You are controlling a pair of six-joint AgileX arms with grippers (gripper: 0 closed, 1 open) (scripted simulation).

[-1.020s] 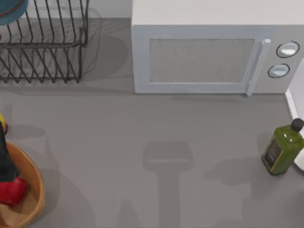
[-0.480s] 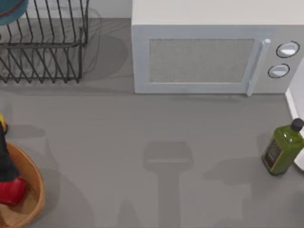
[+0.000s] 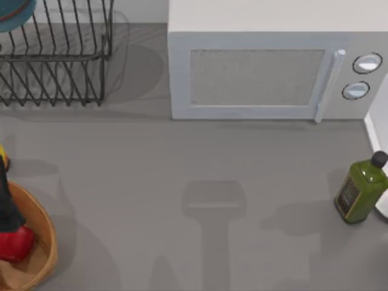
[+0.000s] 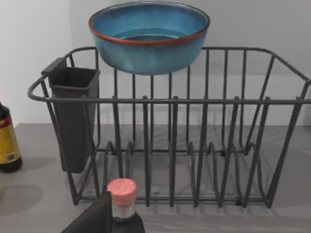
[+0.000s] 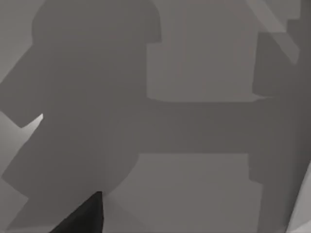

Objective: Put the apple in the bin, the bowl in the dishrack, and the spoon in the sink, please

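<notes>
The teal-blue bowl (image 4: 148, 41) rests on top of the black wire dishrack (image 4: 173, 145), at the table's back left; in the top view its edge (image 3: 13, 15) sits above the dishrack (image 3: 60, 57). At the front left, the red apple (image 3: 13, 244) lies inside the tan bin (image 3: 48, 242). My left gripper (image 3: 7, 209) is a dark shape just over the apple. One of its fingers (image 4: 95, 218) shows in the left wrist view. My right gripper hangs over bare table, with one dark fingertip (image 5: 85, 218) visible. The spoon and the sink are out of view.
A white microwave (image 3: 254, 79) fills the back middle. A green oil bottle (image 3: 361, 191) stands at the right. In front of the rack stand a pink-capped shaker (image 4: 121, 196) and a yellow-labelled bottle (image 4: 7, 141). A black utensil holder (image 4: 73, 116) hangs on the rack.
The apple and the dark gripper above it have edged very slightly to the left. Nothing else has moved.
</notes>
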